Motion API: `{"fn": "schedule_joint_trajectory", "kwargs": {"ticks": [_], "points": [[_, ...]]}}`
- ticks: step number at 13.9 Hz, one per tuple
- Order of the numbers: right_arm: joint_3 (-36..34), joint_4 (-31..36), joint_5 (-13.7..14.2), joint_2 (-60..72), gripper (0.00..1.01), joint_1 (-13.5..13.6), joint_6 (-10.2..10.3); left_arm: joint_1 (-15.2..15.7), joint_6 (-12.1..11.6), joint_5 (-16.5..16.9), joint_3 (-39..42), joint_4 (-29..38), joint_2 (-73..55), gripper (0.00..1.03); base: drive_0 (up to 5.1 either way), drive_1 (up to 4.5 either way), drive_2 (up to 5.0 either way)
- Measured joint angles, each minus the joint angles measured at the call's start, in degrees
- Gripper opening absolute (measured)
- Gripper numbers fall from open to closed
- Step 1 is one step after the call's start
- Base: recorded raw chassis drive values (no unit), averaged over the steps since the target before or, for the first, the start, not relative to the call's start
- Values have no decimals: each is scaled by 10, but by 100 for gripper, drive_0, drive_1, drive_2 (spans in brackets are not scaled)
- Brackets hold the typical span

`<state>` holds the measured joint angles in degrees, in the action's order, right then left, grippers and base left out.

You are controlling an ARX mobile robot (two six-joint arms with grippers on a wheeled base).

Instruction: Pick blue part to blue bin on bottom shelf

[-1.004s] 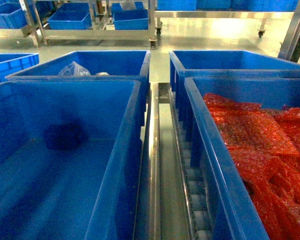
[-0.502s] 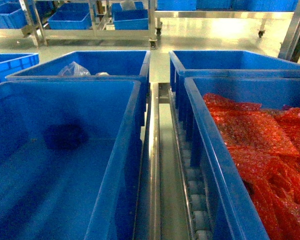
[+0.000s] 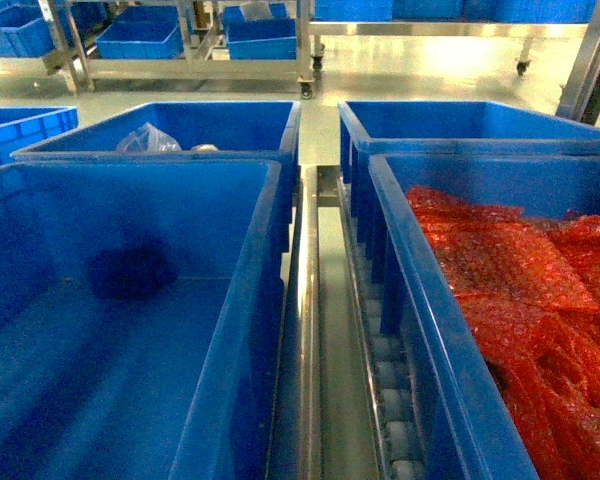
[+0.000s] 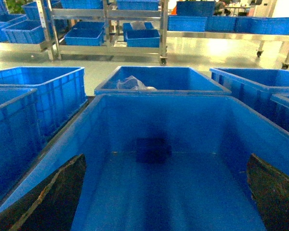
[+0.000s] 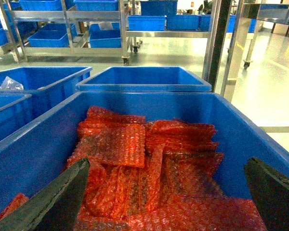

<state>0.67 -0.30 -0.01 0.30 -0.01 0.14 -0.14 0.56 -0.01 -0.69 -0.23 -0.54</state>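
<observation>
A dark blue part (image 3: pixel 130 272) lies on the floor of the blue bin (image 3: pixel 265 250), against its far wall. The bin stands on the left of the bottom shelf (image 3: pixel 308 330), whose steel rails and white rollers (image 3: pixel 398 400) run between the two crates. In the left wrist view my left gripper (image 4: pixel 166 161) is open above the bin, its dark fingers (image 4: pixel 58 197) spread wide, with the blue part (image 4: pixel 153 150) ahead of them. My right gripper (image 5: pixel 167 161) is open and empty over red crinkly packets (image 5: pixel 135 159). Neither gripper shows in the head view.
The blue crate of red packets (image 3: pixel 520 290) fills the right side. Behind stand two more blue crates, the left one holding a clear plastic bag (image 3: pixel 148 138). Another crate (image 3: pixel 20 125) is at far left. Wheeled steel racks with bins (image 3: pixel 190 45) stand across the floor.
</observation>
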Motion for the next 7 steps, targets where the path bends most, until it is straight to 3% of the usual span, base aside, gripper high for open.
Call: {"fn": "schedule_joint_trajectory", "kwargs": {"ticks": [7], "points": [[0, 0, 0, 0, 98, 0, 0, 0, 0, 0, 0, 0, 0, 98, 0, 0, 0]]}}
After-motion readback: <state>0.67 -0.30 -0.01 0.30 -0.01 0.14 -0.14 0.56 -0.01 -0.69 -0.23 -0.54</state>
